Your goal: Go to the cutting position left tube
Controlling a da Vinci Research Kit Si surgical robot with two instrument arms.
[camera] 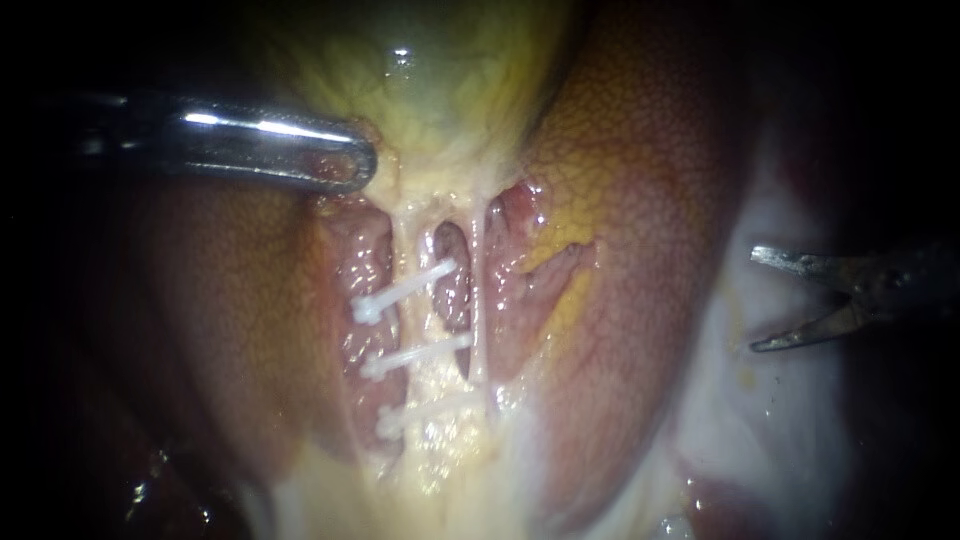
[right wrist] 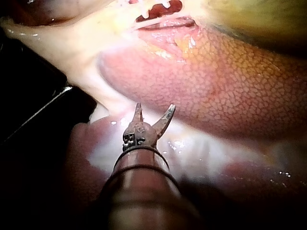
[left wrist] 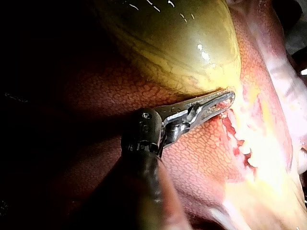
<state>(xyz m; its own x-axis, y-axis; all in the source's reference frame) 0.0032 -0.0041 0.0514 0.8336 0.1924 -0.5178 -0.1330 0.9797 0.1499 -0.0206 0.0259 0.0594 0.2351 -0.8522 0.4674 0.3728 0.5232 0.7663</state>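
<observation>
Mottled reddish-brown liver [camera: 650,200] fills the field, with the glossy yellow-green gallbladder [camera: 440,90] lying on it. The shiny steel left instrument [camera: 358,165] pinches the gallbladder's neck in its jaws, apparently to draw the pale, stringy left tube [camera: 405,250] taut below. Three white plastic clips [camera: 400,290] cross that tube. The dark right instrument [camera: 757,300] hangs well apart, its pointed jaws spread, likely ready to straddle the tube between clips.
</observation>
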